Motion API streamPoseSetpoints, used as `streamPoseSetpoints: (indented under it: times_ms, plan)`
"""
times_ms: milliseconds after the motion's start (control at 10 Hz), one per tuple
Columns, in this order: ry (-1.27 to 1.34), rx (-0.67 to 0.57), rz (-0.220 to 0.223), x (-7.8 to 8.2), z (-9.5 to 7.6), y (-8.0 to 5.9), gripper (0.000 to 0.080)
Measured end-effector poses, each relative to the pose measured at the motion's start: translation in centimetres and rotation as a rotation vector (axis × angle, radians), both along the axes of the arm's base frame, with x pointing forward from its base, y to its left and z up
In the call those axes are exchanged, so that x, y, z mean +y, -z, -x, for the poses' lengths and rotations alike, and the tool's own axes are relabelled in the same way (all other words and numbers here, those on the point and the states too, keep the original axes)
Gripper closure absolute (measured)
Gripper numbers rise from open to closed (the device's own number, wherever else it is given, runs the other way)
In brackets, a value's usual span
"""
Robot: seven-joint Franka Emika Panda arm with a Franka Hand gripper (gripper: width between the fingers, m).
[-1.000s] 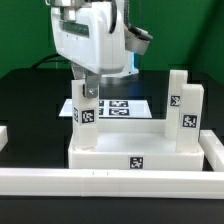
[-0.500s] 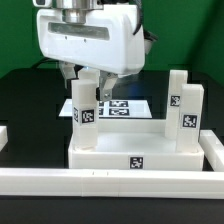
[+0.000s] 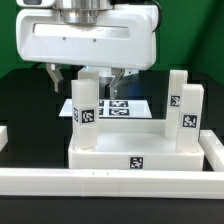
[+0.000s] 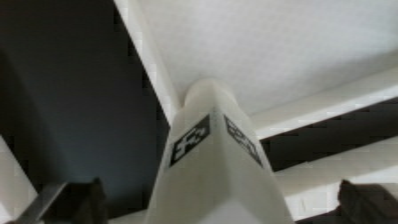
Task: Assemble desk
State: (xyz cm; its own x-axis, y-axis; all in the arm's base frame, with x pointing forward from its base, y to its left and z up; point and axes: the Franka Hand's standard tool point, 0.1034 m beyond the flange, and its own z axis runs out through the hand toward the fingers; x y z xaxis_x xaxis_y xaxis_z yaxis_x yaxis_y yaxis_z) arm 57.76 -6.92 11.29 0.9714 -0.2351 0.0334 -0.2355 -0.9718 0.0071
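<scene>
The white desk top (image 3: 130, 152) lies upside down on the black table, with tagged legs standing up from its corners. Two legs stand at the exterior view's left, one behind the other, and two more legs (image 3: 189, 110) stand at its right. My gripper (image 3: 85, 78) hangs just over the front left leg, open, with one finger on each side of the leg's top and not touching it. In the wrist view that leg (image 4: 214, 150) rises between my spread fingertips (image 4: 71, 202), with my gripper (image 4: 217, 205) over it and the desk top (image 4: 267, 40) behind.
The marker board (image 3: 122, 107) lies flat on the table behind the desk top. A long white rail (image 3: 110, 182) runs along the table's front edge, turning up at the exterior view's right (image 3: 212, 150).
My fingers were shut around the top of the front left leg; they have now spread wide apart and let go. The gripper body has turned in place.
</scene>
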Motion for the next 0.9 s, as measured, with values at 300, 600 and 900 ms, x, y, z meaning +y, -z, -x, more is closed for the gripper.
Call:
streamPoseSetpoints:
  times_ms: [300,600,900]
  plan:
    - [-0.186,0.006,0.012,-0.17,0.03,0.00,0.0151]
    - [-0.363,0.013,0.025,-0.39,0.07,0.00,0.0151]
    - [-0.410,0.015,0.028,-0.41,0.08,0.00,0.0281]
